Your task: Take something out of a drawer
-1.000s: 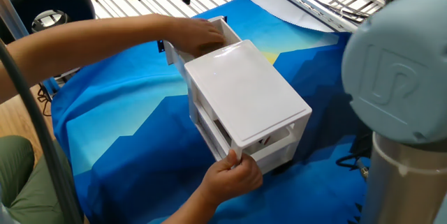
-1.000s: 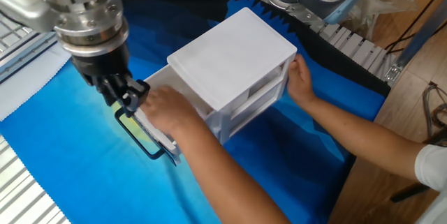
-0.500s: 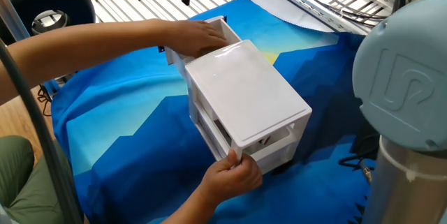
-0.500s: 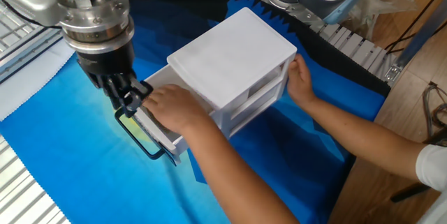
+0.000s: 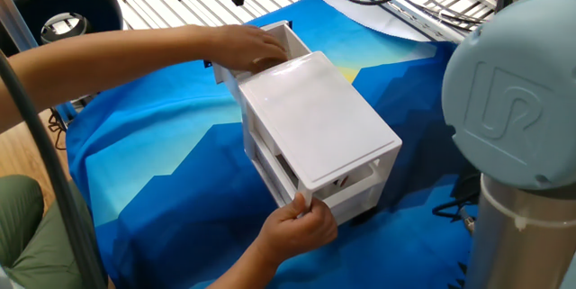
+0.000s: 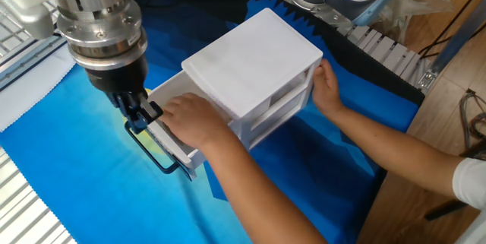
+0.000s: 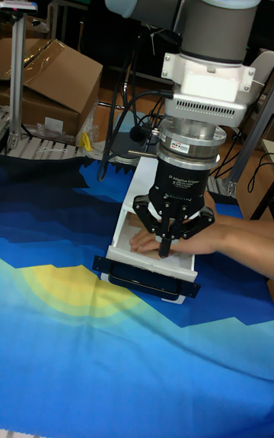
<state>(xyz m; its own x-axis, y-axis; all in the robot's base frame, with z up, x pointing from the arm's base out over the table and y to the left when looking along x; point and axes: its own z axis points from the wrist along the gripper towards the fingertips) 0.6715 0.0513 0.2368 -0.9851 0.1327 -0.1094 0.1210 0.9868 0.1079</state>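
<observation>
Clearly, from one fixed view, one white cabinet point(image 5: 315, 127) is seen on the blue cloth point(image 5: 153, 163), its top drawer point(image 5: 270, 32) pulled out and covered by one hand point(image 5: 247, 48), while a second hand point(image 5: 301, 226) is pressed on the cabinet's far end. From the other fixed view, the gripper point(image 6: 144, 115) is held just beside the drawer's black handle point(image 6: 156, 153), and the cube cannot be made out. From the tall fixed view, the fingers point(image 7: 164, 244) are seen drawn together over the drawer, clamped on nothing visible.

— What's the arm like?
— Grey rounded joints, a silver ribbed wrist, a black gripper point(image 7: 164, 246) with white lettering.
— And the person?
— White sleeve point(image 6: 469, 180), olive-green trousers point(image 5: 27, 235).
</observation>
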